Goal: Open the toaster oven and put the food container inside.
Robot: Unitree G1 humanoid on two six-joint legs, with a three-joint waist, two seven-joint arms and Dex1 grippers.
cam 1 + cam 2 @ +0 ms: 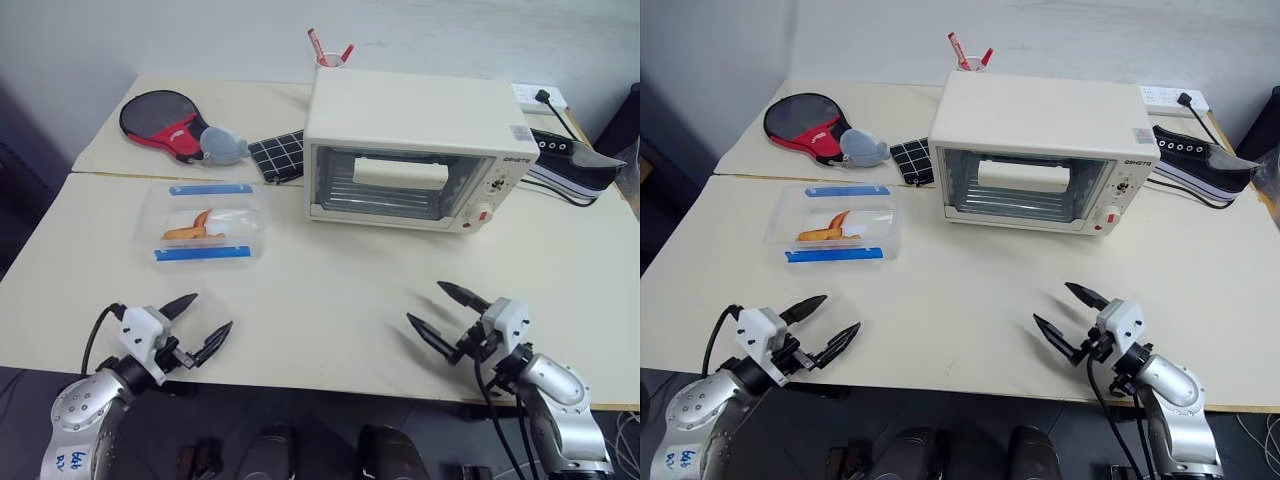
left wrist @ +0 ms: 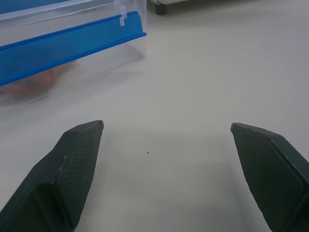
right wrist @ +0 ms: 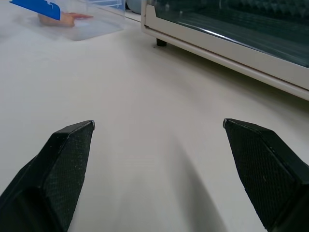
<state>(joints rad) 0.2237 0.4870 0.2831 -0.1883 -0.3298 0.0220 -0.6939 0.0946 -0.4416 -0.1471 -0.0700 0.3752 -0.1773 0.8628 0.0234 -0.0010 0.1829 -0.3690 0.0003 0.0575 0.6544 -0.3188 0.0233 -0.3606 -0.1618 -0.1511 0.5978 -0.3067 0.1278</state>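
Both end effectors, left (image 1: 197, 322) and right (image 1: 437, 310), hover spread and empty before the clear, blue-clipped food container (image 1: 205, 222) and shut cream toaster oven (image 1: 415, 150).

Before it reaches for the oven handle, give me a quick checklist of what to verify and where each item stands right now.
1. Left gripper empty and open: ok.
2. Right gripper empty and open: ok.
3. Toaster oven door shut, handle facing the robot and unblocked: ok.
4. Table space in front of the door free for it to drop down: ok.
5. Food container lidded, flat on the table, left of the oven and clear of the door's path: ok.
6. Rack inside free to take the container: looks empty through the glass.
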